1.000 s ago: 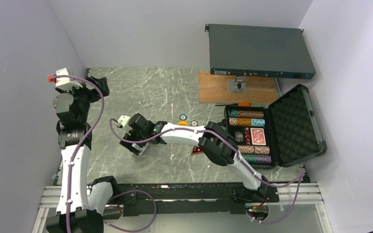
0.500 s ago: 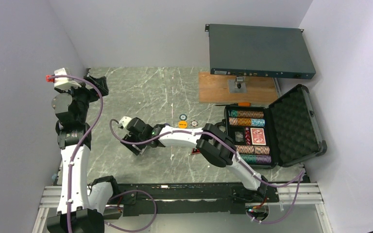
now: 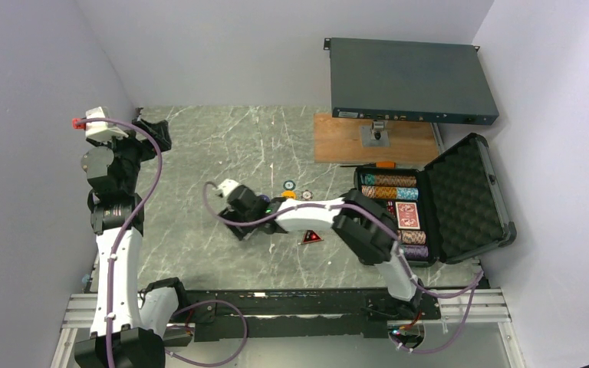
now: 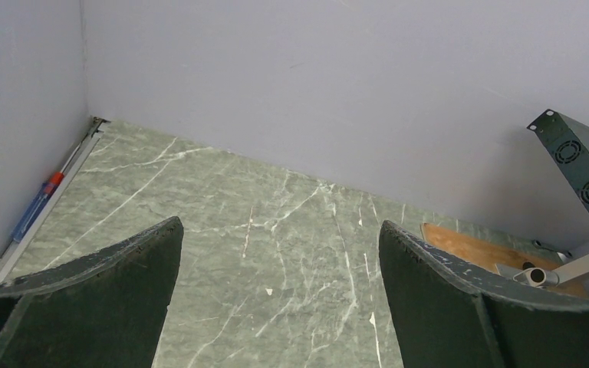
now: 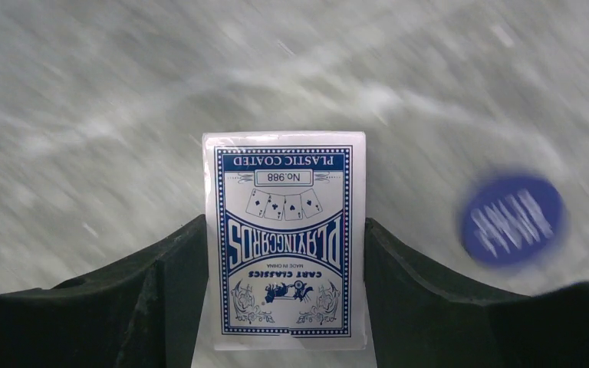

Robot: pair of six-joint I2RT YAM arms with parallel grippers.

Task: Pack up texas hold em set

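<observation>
Pinched across its width in right gripper [image 3: 240, 226]: blue card deck [image 5: 285, 230], over table well left of open case [image 3: 468, 192]. Carry level, grip firm, aim beside red deck [image 3: 407, 214]. Spread and empty at left gripper [image 4: 280, 230].

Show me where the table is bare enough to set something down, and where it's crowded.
Widest bare patch: the marble between the left arm, back wall and wooden board. Another lies near the front rail, left of the right claw with its card deck. Crowded: buttons, red triangle and open case.
</observation>
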